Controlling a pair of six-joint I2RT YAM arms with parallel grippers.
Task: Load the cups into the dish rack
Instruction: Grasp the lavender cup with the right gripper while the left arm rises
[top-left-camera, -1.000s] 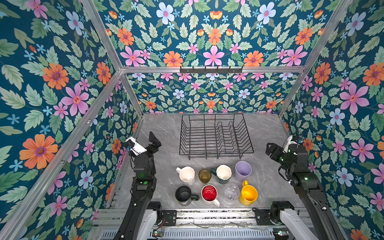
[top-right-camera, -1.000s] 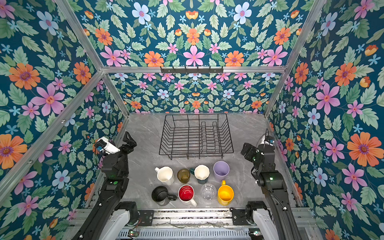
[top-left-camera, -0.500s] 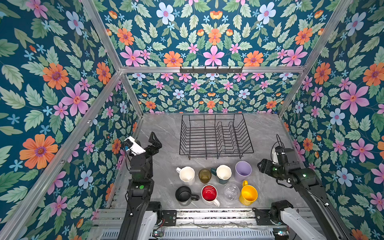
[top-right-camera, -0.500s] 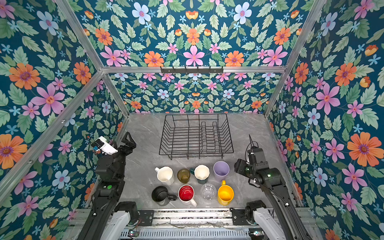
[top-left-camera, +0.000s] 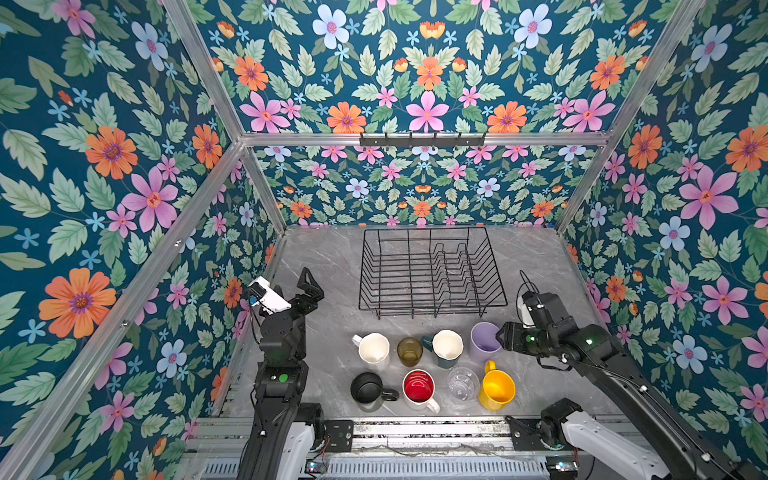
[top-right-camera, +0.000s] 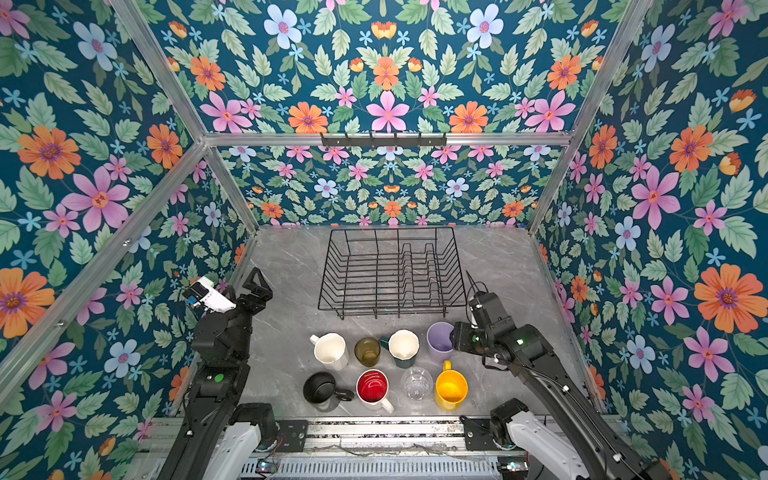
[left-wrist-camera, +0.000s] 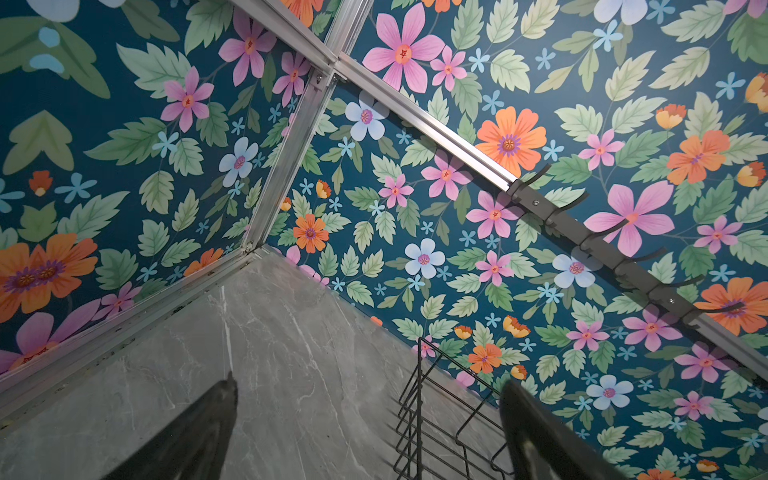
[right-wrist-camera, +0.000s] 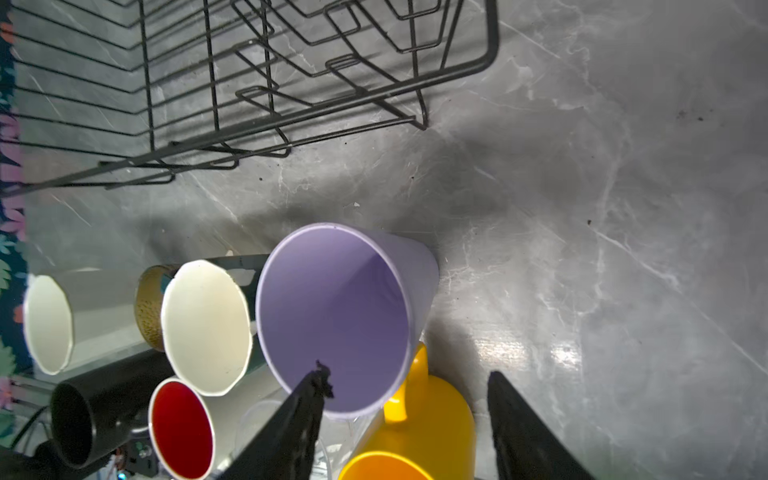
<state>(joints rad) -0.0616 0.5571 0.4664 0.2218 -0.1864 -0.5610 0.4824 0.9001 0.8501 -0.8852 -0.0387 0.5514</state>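
Your left gripper (top-left-camera: 311, 286) hangs above the desk's (top-left-camera: 332, 257) left edge, fingers spread wide. The rack (top-left-camera: 430, 272) sits by the back edge, and the cups (top-left-camera: 417, 386) stand in two rows near the front edge. Your right gripper (right-wrist-camera: 407, 372) straddles the purple cup's (top-left-camera: 482, 340) rim, fingers apart, not pinching.

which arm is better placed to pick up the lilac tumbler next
Right. The right gripper straddles the wall of the lilac tumbler, one finger inside the rim, one outside, jaws open. The left gripper is raised far off to the left, open and aimed away from it.
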